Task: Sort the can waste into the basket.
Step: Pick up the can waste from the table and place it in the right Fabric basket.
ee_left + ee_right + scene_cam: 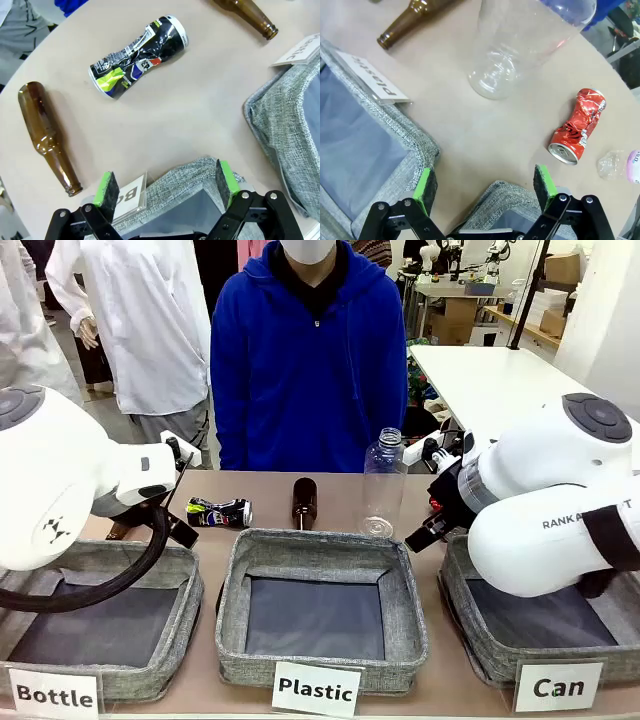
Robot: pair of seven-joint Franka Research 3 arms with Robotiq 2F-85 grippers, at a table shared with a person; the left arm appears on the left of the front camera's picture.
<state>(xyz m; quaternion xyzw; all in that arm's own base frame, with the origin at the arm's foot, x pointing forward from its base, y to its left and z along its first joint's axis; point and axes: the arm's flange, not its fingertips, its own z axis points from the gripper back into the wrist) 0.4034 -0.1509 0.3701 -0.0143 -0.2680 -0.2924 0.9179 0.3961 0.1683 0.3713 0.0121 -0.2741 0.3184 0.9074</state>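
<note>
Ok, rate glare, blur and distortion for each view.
Front view: even light, Plastic label crisp. Left wrist view: black can sharp, glints on the nearer brown bottle, table edge bowed. Right wrist view: highlights on the red can, clear bottle looms large.

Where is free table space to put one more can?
Bare table lies between the black can and the Bottle basket, and between the clear bottle, red can and Can basket. Crowded beside the red can, by crumpled plastic.

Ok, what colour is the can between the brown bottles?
The can is black with green and white marks; left wrist view shows best.
</note>
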